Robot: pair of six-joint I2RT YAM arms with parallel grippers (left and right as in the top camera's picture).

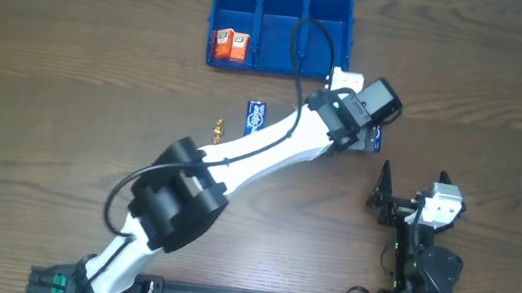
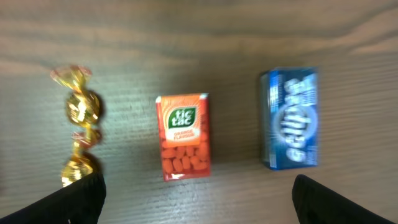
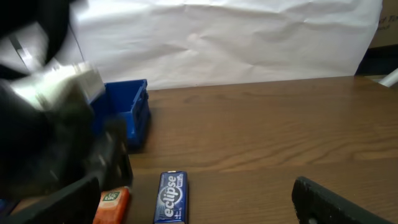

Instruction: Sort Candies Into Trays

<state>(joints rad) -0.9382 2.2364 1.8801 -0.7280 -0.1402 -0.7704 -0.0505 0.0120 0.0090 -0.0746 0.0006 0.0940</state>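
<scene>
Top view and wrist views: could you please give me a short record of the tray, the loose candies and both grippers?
tray: blue tray, three compartments; orange boxes, two, in the top view's left compartment
loose items: loose orange box, with blue pack on one side and gold-wrapped candies on the other
left gripper: open, above the loose orange box
right gripper: open, empty, apart from the candies
</scene>
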